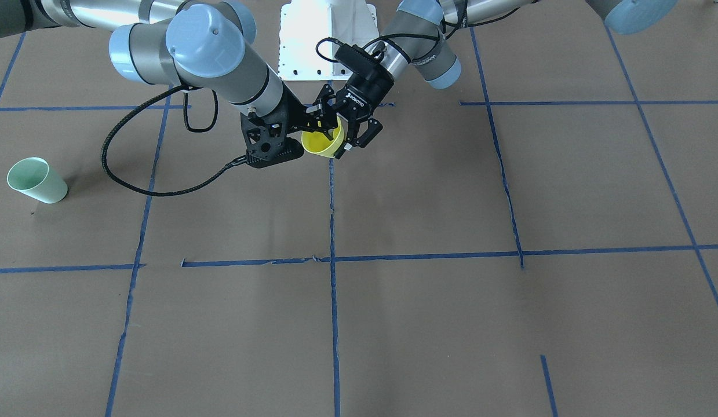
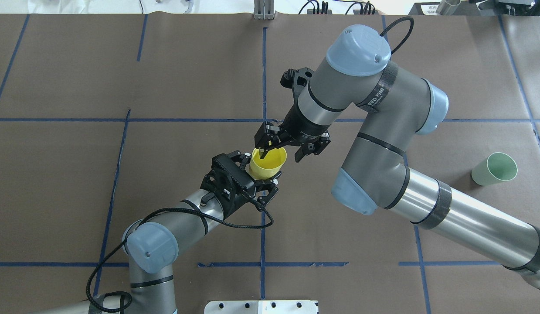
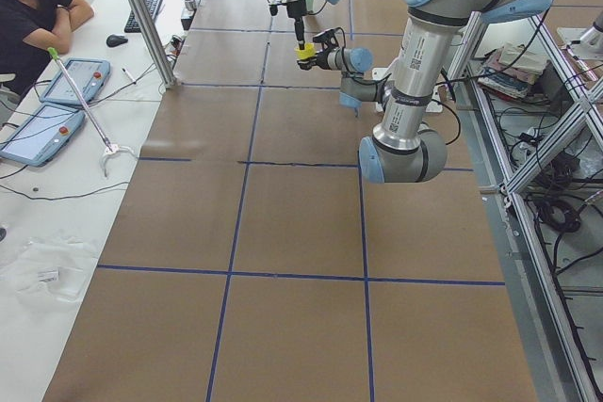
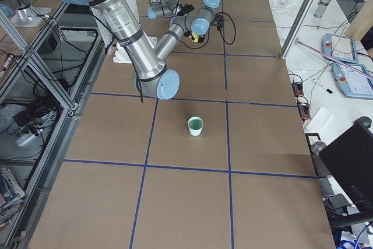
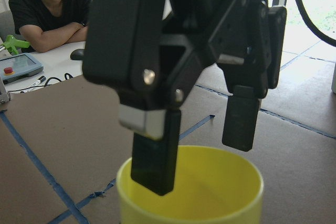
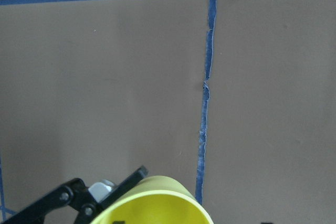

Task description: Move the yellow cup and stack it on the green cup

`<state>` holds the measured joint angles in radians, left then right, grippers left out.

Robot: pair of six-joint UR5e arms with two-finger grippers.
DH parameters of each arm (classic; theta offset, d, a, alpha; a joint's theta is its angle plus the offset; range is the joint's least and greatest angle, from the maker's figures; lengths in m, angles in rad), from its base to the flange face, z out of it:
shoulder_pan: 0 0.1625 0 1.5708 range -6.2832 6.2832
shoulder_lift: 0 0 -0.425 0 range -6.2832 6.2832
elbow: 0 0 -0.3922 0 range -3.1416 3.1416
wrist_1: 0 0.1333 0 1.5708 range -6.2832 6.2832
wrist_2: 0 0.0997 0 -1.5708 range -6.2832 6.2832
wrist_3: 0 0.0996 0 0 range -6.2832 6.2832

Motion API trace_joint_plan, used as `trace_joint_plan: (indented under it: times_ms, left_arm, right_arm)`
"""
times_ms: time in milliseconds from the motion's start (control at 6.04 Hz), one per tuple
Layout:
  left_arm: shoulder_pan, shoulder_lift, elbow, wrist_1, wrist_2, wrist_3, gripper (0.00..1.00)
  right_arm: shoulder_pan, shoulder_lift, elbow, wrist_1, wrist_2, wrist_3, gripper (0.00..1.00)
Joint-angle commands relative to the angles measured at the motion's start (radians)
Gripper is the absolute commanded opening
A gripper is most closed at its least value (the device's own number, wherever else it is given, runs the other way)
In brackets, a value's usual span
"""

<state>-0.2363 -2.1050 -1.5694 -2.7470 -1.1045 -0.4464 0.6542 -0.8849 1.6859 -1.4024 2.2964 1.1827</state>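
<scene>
The yellow cup (image 2: 267, 165) is held upright above the middle of the table, over the central blue tape line. My left gripper (image 2: 263, 175) reaches in level from the robot's side and is shut on the cup's body. My right gripper (image 2: 282, 153) hangs down over the cup and is open. One of its fingers (image 5: 155, 156) is inside the cup and the other (image 5: 240, 124) is outside the rim, so the wall lies between them. The cup's rim also shows in the right wrist view (image 6: 152, 203). The green cup (image 2: 494, 169) stands upright alone far to my right (image 1: 36, 179).
Brown paper with a blue tape grid covers the table (image 2: 121, 65). The white robot base plate (image 1: 327, 40) is at the near edge. A braided cable (image 1: 132, 174) hangs from my right wrist. An operator (image 3: 28, 7) sits beside tablets (image 3: 71, 82) off the table's far side.
</scene>
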Motion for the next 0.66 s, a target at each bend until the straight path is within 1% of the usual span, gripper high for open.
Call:
trace_joint_plan:
  times_ms: [0, 166, 331, 497]
  left_arm:
    - [0.0, -0.003, -0.001, 0.0, 0.0, 0.0, 0.32]
    - [0.0, -0.007, -0.001, 0.0, 0.002, 0.0, 0.36]
    - [0.0, -0.007, -0.001, 0.0, 0.002, 0.0, 0.54]
    - [0.0, -0.009, -0.003, 0.0, 0.002, -0.002, 0.7]
  right_arm:
    - [-0.002, -0.002, 0.001, 0.0, 0.0, -0.003, 0.55]
    - [-0.002, -0.002, 0.001, 0.0, 0.0, -0.003, 0.43]
    - [-0.001, -0.002, 0.004, 0.002, 0.0, 0.001, 0.2]
    - [-0.001, -0.005, 0.006, 0.003, -0.005, 0.008, 0.0]
